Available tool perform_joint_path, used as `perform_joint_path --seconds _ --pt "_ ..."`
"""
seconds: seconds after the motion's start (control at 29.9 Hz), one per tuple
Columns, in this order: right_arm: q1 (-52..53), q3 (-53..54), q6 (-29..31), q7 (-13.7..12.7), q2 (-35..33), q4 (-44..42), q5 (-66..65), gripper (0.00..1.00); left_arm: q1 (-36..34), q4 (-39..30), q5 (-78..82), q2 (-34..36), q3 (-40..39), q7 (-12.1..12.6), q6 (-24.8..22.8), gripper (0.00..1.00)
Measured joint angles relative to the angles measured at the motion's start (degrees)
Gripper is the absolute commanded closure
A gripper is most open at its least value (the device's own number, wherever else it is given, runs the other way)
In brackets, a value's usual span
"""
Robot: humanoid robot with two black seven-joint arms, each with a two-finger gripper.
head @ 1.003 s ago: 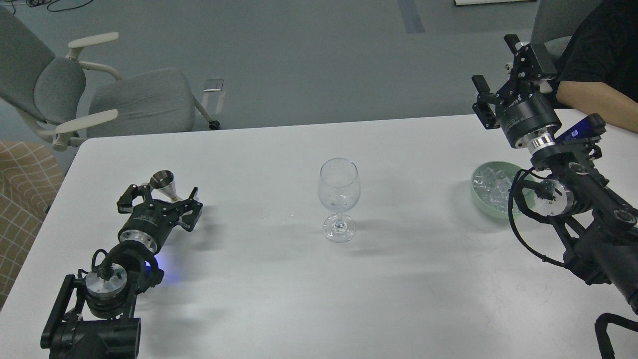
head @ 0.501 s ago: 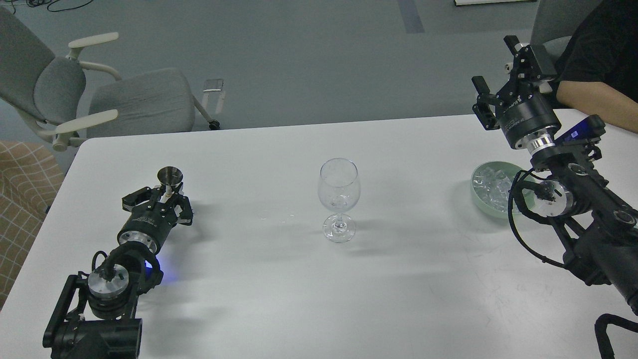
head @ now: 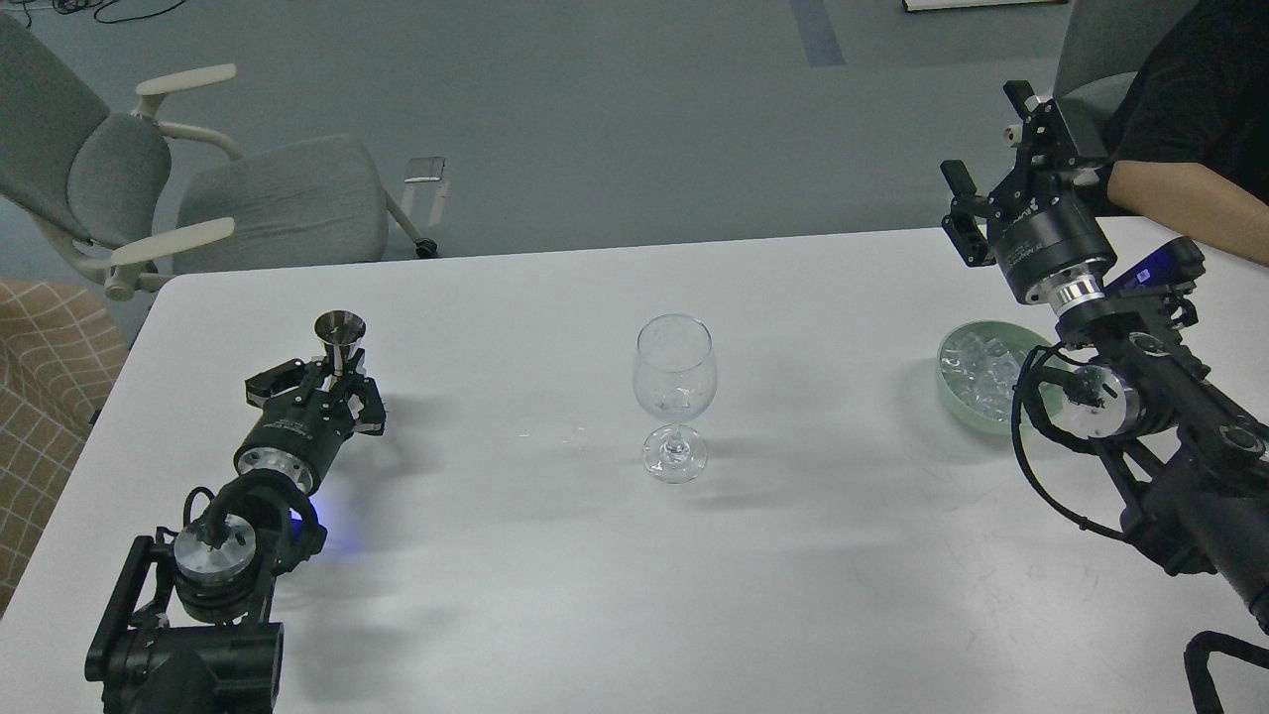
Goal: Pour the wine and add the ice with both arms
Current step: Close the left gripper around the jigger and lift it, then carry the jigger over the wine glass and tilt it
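A clear stemmed wine glass point(head: 674, 387) stands upright at the table's middle, with a little clear matter at the bottom of its bowl. My left gripper point(head: 335, 375) is low at the left, shut on the waist of a small upright metal jigger point(head: 340, 335). I cannot see the wine in it. Clear ice chunks point(head: 977, 365) fill a pale green bowl point(head: 954, 392) at the right. My right gripper point(head: 989, 139) is open and empty, raised high above and behind the bowl.
A few clear drops point(head: 550, 431) lie on the white table point(head: 555, 595) left of the glass. A person's bare forearm point(head: 1185, 203) and a dark phone-like device point(head: 1155, 263) are at the far right. A grey office chair point(head: 198, 188) stands behind the table's left.
My left gripper has shut on the jigger and brought it from tilted to upright, slightly farther back. My right gripper has drifted slightly down, still open.
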Motion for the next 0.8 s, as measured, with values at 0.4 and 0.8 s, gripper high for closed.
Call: perform_joint_path --seconds 0.4,0.8 --pt "-0.1 0.0 0.0 0.0 0.0 0.0 0.0 0.00 0.6 -15.7 0.1 0.3 2.2 7.2 5.0 0.95" --pt "-0.4 0.0 0.0 0.0 -0.1 0.5 0.1 0.00 1.2 -27.7 0.1 0.6 10.8 8.3 13.0 0.95"
